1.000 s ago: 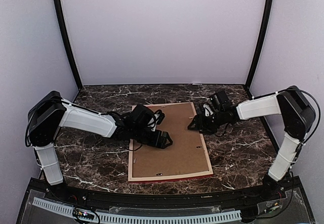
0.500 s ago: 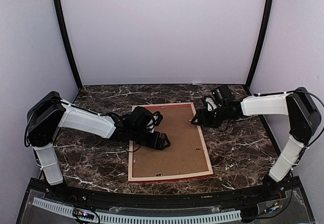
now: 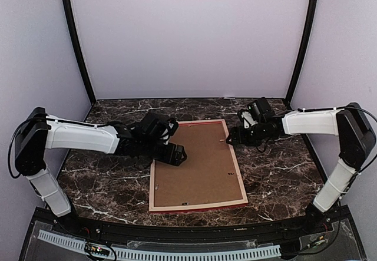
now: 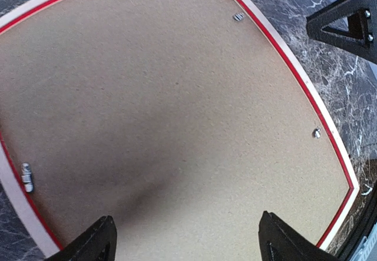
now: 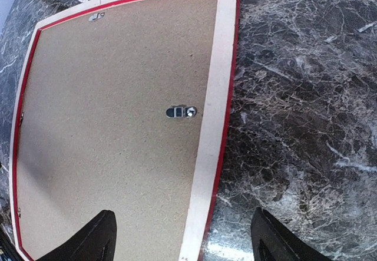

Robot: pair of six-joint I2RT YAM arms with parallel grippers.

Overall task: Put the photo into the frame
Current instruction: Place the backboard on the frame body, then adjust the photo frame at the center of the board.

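Observation:
The frame (image 3: 198,205) lies face down on the table, pale wood back up, red edge showing. The plain brown backing board (image 3: 197,169) sits inside it. The photo is hidden. My left gripper (image 3: 177,154) is open and empty, just above the board near the frame's left rail; in the left wrist view (image 4: 185,243) the board (image 4: 165,96) fills the space between its fingers. My right gripper (image 3: 231,138) is open and empty, straddling the frame's right rail (image 5: 215,96) near the far corner. In the right wrist view (image 5: 182,237) one finger is over the board (image 5: 106,108) and one over the table.
Small metal retaining clips sit along the board's edges, one (image 5: 181,112) just ahead of my right gripper and others (image 4: 27,177) on the left rail. The dark marble table (image 3: 277,172) surrounds the frame. Walls close in at the back and sides.
My left gripper has drawn back toward the far left of the board. My right gripper has slid slightly farther along the right rail. The frame has not moved.

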